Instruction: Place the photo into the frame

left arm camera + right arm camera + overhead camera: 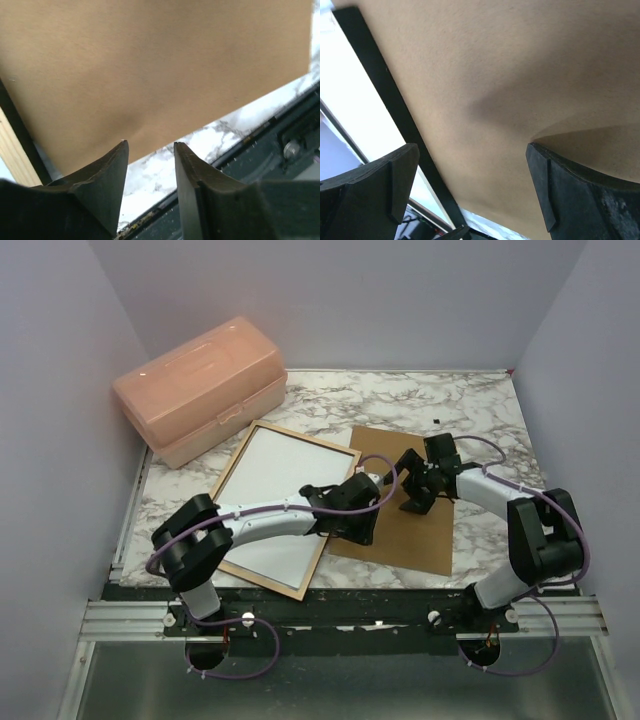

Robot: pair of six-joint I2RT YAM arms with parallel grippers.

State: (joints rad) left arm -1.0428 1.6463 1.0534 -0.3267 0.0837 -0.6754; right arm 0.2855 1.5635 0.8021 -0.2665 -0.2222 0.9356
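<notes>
Photo lies white side up inside the frame on the bench. Just beside it, the left end effector, narrowly parted and empty, meets the board's edge. The right end effector is released wide over the board.

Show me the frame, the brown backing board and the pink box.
frame (310,438): top view, on its tan far rail.
brown backing board (405,535): top view, on its bare near half.
pink box (200,380): top view, on its lid.
</notes>
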